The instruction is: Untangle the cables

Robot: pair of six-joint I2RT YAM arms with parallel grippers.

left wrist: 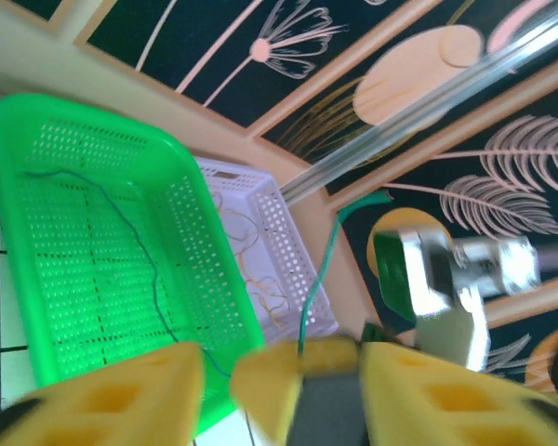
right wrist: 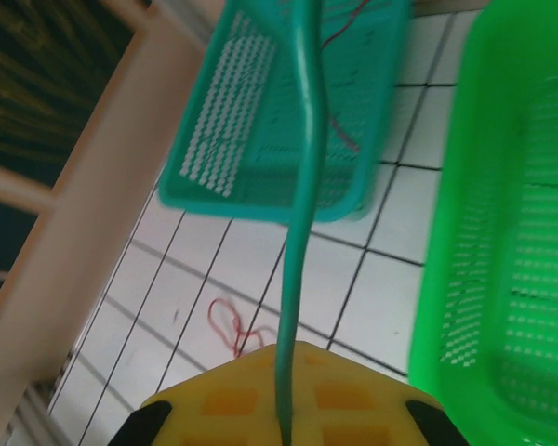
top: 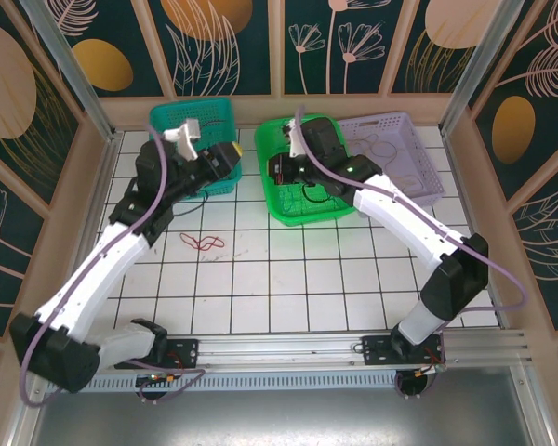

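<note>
**Separation step, one strand drawn out.** The right hand (right wrist: pixel 284 390) is closed on the green cable (right wrist: pixel 302 167), which leaves its pressed-together pads and sticks up to a free end, back toward the right wrist camera. In the left wrist view the same cable rises from the right hand's yellow fingertips, seen beyond the left hand's fingers. The left hand's fingers stand apart, part open, and do not grip it.

**Judgement.** The green cable appears to be the strand being singled out and carried clear of the others. The next move calls for one firm grip, a slow pull along the strand's own line, and release over a basket.

**Surroundings.** A red cable (right wrist: pixel 231 325) lies looped on the surface (top: pixel 288 279), just below and left of the right hand. A second red strand shows inside the teal basket. The green basket (right wrist: pixel 484 186) stands close on the right hand's right side. The purple basket (left wrist: pixel 288 251), beyond the left hand, holds yellow-tan cables (left wrist: pixel 251 269).

**Obstructions.** The strand's free end stands in the air, well above the baskets. The two arms work close together.
</note>
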